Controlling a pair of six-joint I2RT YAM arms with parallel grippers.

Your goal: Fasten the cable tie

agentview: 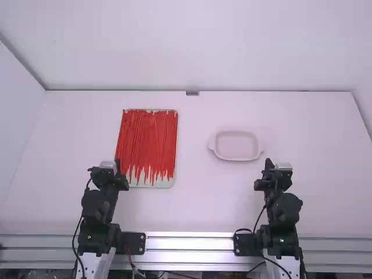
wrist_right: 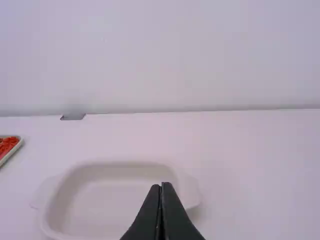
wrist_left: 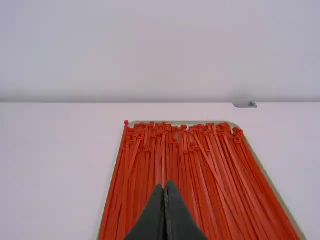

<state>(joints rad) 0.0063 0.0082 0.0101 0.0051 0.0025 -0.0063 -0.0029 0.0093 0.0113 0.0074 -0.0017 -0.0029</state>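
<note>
1. While both my arms sit folded low by their bases in the high view, my left gripper (agentview: pixel 118 169) and right gripper (agentview: pixel 269 167) point up the table (agentview: pixel 70 133), and their fingers are too foreshortened to judge from here. Red ties (agentview: pixel 148 142) lie packed side by side just ahead of the left gripper, covering a tray (agentview: pixel 169 185) almost to its rim. A pale dish (agentview: pixel 216 152) sits ahead of the right gripper, well apart from the tray. White walls close in the table, with a small grey clip (agentview: pixel 192 92) at its far edge.
2. From the left wrist, my left gripper (wrist_left: pixel 164 186) is pressed together and holds nothing. It hides a strip of the ties (wrist_left: pixel 210 160), whose near ends run out of view.
3. From the right wrist, my right gripper (wrist_right: pixel 161 186) is pressed together and empty. It covers part of the dish (wrist_right: pixel 115 167), whose near side is cut off. A corner of the tray (wrist_right: pixel 15 146) shows.
</note>
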